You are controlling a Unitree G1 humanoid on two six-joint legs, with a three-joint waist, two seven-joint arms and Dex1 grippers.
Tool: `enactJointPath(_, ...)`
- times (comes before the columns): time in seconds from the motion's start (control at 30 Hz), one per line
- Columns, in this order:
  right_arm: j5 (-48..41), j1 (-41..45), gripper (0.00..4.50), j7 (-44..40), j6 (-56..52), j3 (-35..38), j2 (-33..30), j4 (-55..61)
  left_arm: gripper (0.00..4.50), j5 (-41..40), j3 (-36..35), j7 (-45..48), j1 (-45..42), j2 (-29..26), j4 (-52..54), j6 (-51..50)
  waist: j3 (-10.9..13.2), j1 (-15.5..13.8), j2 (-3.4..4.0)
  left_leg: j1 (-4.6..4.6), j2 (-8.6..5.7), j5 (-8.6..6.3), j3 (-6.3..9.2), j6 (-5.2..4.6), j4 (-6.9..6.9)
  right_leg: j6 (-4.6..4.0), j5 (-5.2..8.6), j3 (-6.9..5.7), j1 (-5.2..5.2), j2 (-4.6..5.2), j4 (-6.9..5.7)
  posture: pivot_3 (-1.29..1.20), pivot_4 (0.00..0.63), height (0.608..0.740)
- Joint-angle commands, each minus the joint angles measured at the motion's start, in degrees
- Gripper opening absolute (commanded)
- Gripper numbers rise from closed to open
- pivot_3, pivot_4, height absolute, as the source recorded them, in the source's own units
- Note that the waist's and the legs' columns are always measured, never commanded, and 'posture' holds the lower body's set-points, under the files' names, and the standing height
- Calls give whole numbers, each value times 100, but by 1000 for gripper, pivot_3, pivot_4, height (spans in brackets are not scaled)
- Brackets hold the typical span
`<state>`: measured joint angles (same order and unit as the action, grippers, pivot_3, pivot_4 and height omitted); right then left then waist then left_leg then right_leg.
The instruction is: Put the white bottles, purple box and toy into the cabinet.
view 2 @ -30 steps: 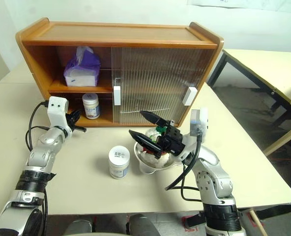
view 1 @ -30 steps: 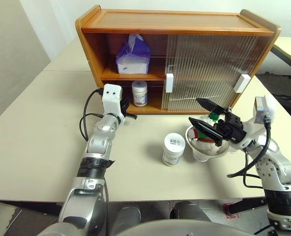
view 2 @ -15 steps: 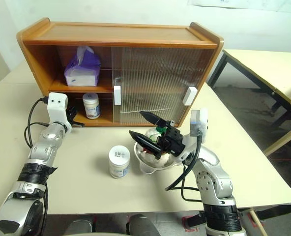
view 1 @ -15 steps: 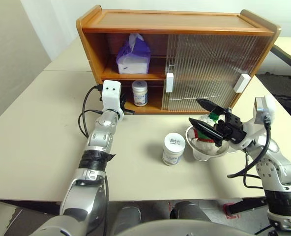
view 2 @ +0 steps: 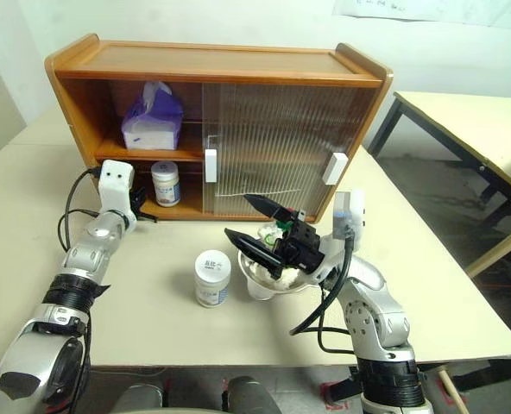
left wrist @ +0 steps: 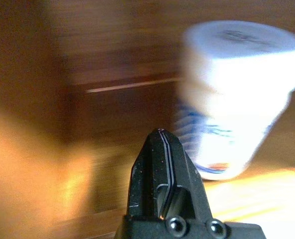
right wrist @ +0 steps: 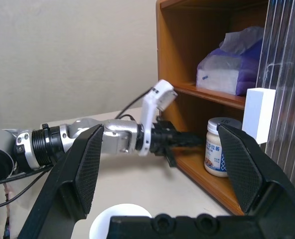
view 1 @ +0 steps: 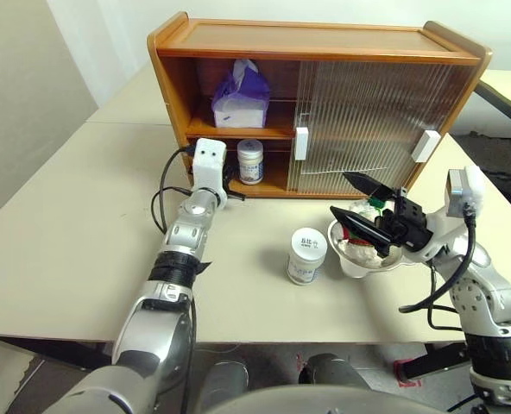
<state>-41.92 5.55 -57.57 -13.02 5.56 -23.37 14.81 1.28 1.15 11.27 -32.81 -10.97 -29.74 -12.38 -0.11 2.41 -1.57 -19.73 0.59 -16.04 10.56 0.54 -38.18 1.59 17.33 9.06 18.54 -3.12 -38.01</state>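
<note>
The cabinet [view 1: 324, 41] stands at the back of the table with its left half open. On its upper shelf sits the purple box [view 1: 240, 100], and one white bottle [view 1: 250, 161] stands on the lower shelf. My left gripper [view 1: 230, 186] is shut and empty at the lower shelf's front edge, its tips just left of that bottle [left wrist: 237, 99] and slightly short of it. A second white bottle [view 1: 306, 255] stands on the table. The toy [view 1: 364, 245] lies in a silver bowl [view 1: 345, 260], partly hidden by my right gripper [view 1: 340, 193], which hangs open above it.
Two ribbed sliding doors with white handles [view 1: 425, 145] cover the cabinet's right half. A black cable [view 1: 162, 197] loops from my left wrist over the table. The table's right edge lies close beyond my right arm.
My left arm has reached forward and slightly right, bringing its shut gripper from the table in front of the cabinet to the lower shelf beside the bottle. The right arm stayed put.
</note>
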Motion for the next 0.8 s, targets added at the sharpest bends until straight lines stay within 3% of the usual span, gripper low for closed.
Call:
enactJointPath(0.03, 22, -28, 4500, 4, -32, 4, -54, 40, 60, 120, 191, 87, -88, 85, -19, 7, 1, 33, -1, 0, 0, 0, 0, 0, 0, 0, 0, 0, 1, 0, 0, -153, 0, 740)
enactJointPath(0.8, 33, -99, 4500, -50, 41, 58, -75, -1, 60, 119, 330, 298, -462, 392, -548, 247, 2, 118, -3, -10, 0, -4, -1, -2, 14, 22, 19, 3, 6, 2, 15, -172, 1, 740)
